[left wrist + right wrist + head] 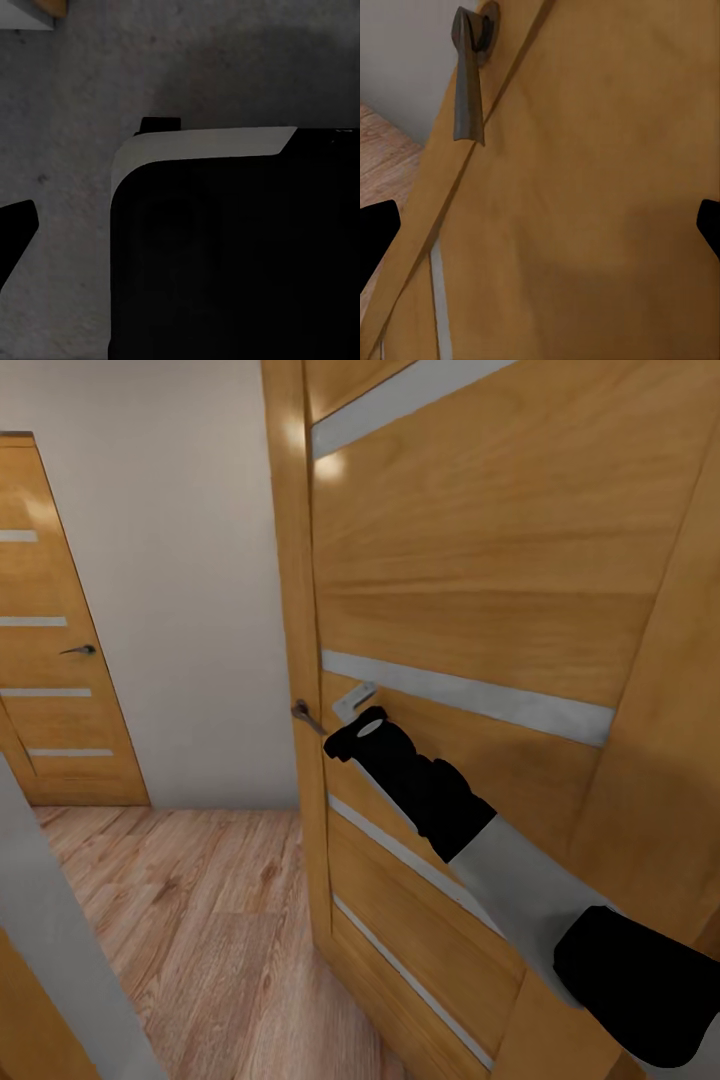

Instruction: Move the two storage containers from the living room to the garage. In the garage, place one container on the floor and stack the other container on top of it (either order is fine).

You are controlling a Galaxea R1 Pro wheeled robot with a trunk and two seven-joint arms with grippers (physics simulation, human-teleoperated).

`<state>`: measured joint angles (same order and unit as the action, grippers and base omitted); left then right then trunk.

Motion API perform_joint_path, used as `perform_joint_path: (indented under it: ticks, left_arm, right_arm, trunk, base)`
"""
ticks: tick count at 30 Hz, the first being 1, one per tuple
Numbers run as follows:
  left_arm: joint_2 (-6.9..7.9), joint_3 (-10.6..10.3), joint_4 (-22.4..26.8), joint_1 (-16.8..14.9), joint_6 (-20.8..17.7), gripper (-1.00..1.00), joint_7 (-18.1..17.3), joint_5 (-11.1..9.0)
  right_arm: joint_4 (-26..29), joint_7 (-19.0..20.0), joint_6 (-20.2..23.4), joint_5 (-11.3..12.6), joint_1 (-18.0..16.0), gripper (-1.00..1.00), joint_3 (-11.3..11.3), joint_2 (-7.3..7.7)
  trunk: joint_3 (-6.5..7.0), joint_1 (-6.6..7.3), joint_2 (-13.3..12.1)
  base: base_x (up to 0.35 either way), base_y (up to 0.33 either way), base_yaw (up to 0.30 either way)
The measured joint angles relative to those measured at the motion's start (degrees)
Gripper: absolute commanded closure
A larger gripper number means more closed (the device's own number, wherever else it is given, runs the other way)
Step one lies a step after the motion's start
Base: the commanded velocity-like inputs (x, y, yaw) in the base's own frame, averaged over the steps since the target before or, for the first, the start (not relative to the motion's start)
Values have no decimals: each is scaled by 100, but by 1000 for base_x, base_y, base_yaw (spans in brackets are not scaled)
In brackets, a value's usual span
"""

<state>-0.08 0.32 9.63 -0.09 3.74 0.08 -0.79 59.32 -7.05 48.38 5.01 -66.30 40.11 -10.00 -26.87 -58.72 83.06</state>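
Head view: right arm (470, 830) reaches fwd to an orange-brown wooden door (480, 570) w/ frosted strips, standing ajar. Right gripper (352, 712) is at the door face just beside the dark lever handle (308, 717) near the door's edge; a pale metal part shows at the arm's tip, touching or nearly touching the wood. Can't tell from here if the fingers are spread or closed. Past the door edge: light wood plank floor (200, 920), plain white wall (180, 580), and a second door (50, 650) of the same kind, closed, w/ its own small handle, well apart on the far side.

Left wrist view: dim. Grey speckled concrete floor (82, 150) below, w/ a big black robot part w/ a pale rim (225, 255) over much of it. One dark fingertip (15, 232) of the left gripper at the frame edge; other finger not seen, so open or closed — can't tell.

Right wrist view: close on the door (600, 210). Lever handle (469, 82) hangs down from its round mount, not between the fingers. Both dark fingertips (373, 232) sit at opposite frame edges, wide apart, nothing held – gripper released.

Storage containers: not seen, so where they are can't be told.
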Motion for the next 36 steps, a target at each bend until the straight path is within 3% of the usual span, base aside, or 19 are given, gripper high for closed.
perform_joint_path:
  ticks: [6, 15, 28, 36]
  left_arm:
    - [0, -1, -3, -1, 16, -100, 0, 2]
    - [0, -7, 0, 0, 16, -100, 0, 8]
    - [0, -23, -5, 0, 16, -100, 0, 8]
    - [0, -16, -2, 0, 23, -100, 0, 8]
  right_arm:
    - [-80, -217, 127, 139, -3, -100, 7, 0]
    - [-812, -669, 75, -31, -44, -100, 40, 0]
    - [-1747, -707, -48, 67, -491, -100, -14, 0]
    - [-1800, -718, -94, -10, -562, -100, -26, 0]
  trunk:
    - [0, 0, 0]
    - [0, 0, 0]
    - [-1, -1, -1]
    - [-1, -1, -1]
  base:
    - [1, 0, 0]
    - [0, 0, 0]
    - [0, 0, 0]
    - [0, 0, 0]
